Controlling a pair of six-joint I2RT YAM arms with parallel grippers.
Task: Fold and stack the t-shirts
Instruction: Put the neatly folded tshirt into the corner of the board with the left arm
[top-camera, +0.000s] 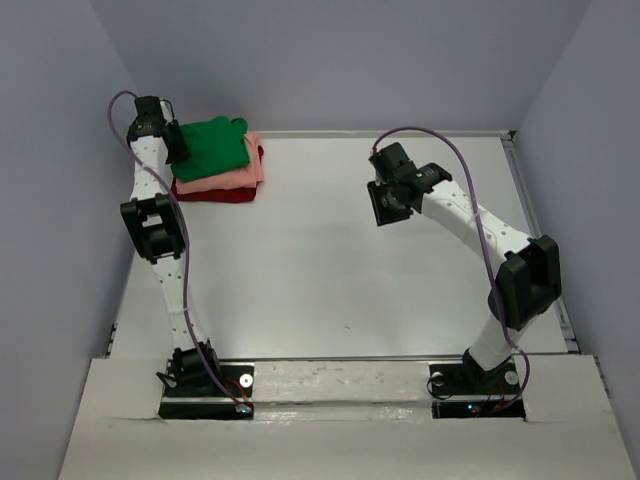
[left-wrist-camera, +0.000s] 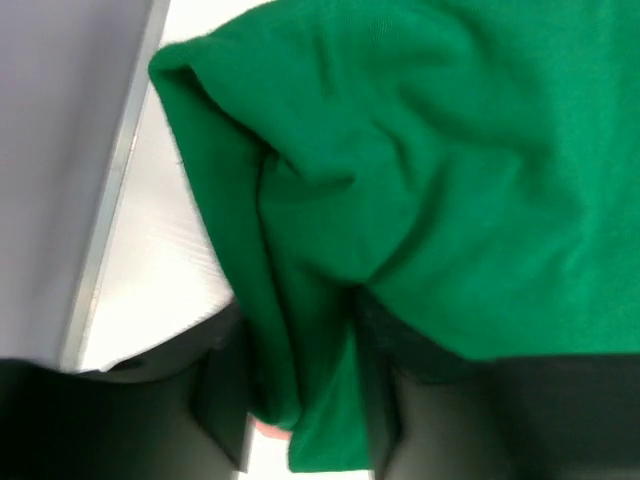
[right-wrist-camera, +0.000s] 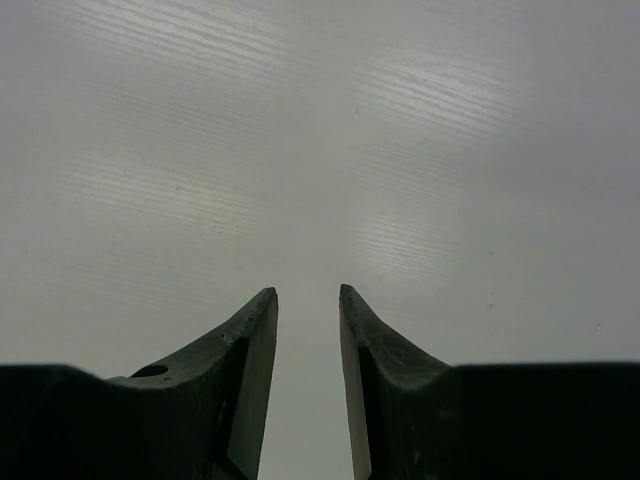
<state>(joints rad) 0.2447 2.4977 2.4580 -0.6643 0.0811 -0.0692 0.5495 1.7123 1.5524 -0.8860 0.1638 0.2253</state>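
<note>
The left gripper sits at the far left corner and covers the near-left edge of the green t-shirt. That shirt lies folded on top of a stack and hides most of what is under it. Only the right and near margins of the salmon pink t-shirt show, and below that only a strip of the dark red t-shirt. From the left wrist, green cloth fills the middle and right of the frame and runs off the top and right. A hanging fold lies between the dark, blurred fingers. They stand apart, and a sliver of pink shows between the left one and the fold, so nothing is pinched. The stack sits close to the left wall, near the table's back edge. The right gripper hangs over the middle-right of the table, well apart from the shirts. Its fingers are parted by a narrow gap, with only bare surface between them. Open tabletop stretches from the stack across to the right rim and forward to the arm bases.
</note>
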